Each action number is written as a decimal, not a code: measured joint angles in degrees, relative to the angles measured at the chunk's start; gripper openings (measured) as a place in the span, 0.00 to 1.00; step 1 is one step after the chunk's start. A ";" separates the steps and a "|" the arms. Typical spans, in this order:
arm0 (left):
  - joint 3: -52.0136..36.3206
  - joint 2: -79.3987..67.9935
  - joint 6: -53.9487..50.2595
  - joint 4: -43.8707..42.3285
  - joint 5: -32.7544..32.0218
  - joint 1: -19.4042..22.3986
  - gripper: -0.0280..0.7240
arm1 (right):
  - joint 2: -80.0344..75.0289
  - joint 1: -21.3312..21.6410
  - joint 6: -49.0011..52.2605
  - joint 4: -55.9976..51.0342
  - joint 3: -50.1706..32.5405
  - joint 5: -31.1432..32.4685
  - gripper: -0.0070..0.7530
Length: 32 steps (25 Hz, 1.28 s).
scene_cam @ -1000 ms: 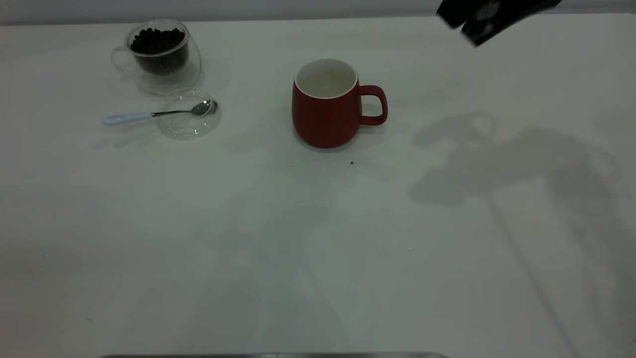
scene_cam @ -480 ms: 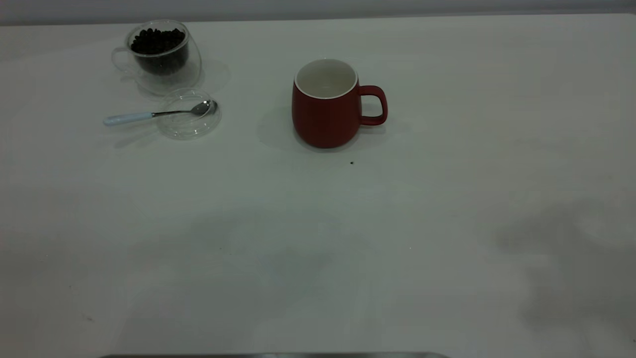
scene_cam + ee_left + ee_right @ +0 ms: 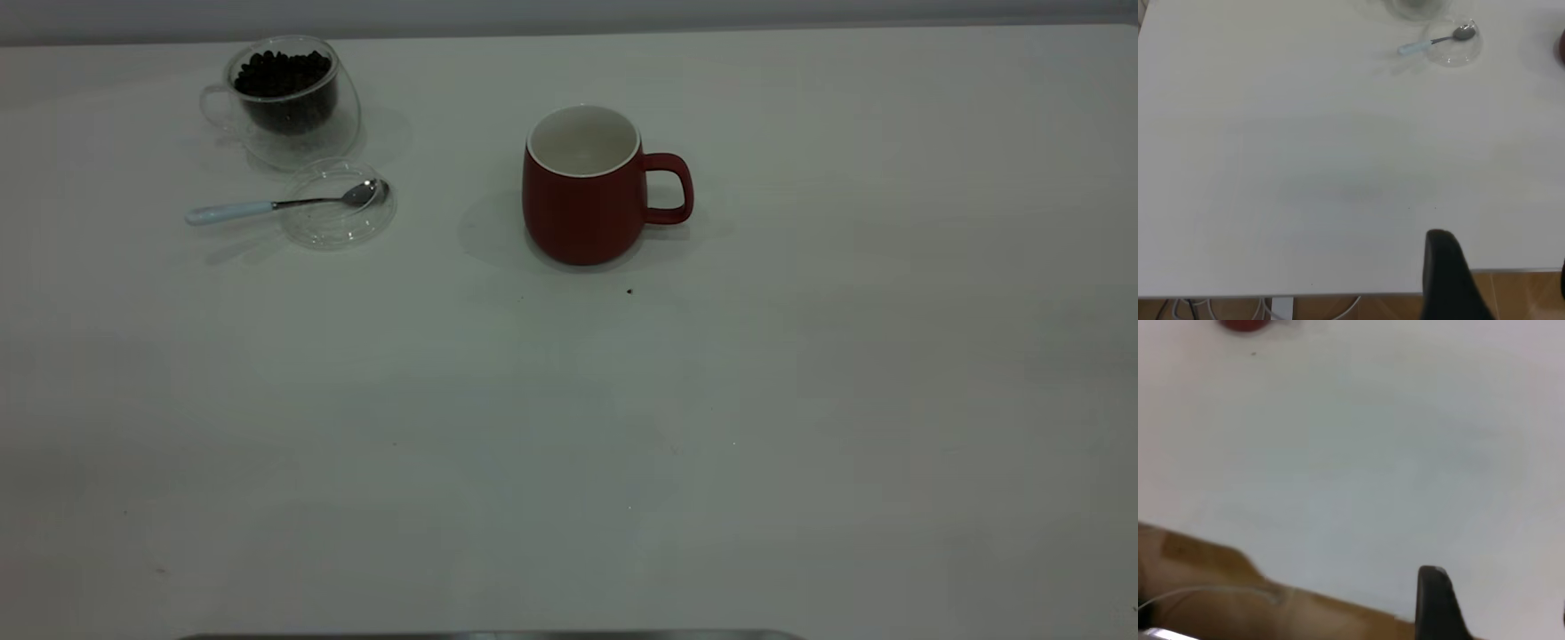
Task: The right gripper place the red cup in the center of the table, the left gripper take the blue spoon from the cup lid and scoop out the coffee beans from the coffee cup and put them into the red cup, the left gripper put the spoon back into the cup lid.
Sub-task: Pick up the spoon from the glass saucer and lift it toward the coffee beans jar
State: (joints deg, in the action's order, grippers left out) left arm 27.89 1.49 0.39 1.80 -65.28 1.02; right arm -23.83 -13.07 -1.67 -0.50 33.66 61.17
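White table (image 3: pixel 800 400), floor past its edge. L gripper (image 3: pixel 1498 280) and R gripper (image 3: pixel 1495 603) at table edge: 1 finger each seen, can't tell grip. 1 red cup (image 3: pixel 582 191) mid-table, upright, empty. 1 blue spoon (image 3: pixel 276 205), bowl in 1 cup lid (image 3: pixel 338 222); 1 coffee cup (image 3: pixel 289 98) w/ coffee beans (image 3: pixel 283 73) just behind.

We look across the bare white desk (image 3: pixel 1358 453) toward the red cup (image 3: pixel 1245 325), only its base showing at the frame's edge, a tiny dark speck (image 3: pixel 1253 353) just beside it. One dark finger (image 3: pixel 1438 603) of the right gripper shows over the desk's edge, brown floor (image 3: pixel 1211 600) beyond.
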 joint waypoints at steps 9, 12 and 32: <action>0.00 0.00 -0.05 0.00 0.00 0.00 0.65 | 8.18 0.00 1.67 4.75 -5.33 -0.25 0.64; 0.00 0.00 -0.05 0.00 0.00 0.00 0.65 | 8.31 0.00 1.67 3.98 -6.46 2.56 0.64; 0.00 0.00 -0.05 0.00 0.00 0.00 0.65 | 19.69 13.00 1.67 3.63 -6.82 2.78 0.64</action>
State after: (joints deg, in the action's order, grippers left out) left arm 27.89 1.49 0.33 1.80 -65.28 1.02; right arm -4.14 -0.07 0.00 3.13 26.84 63.95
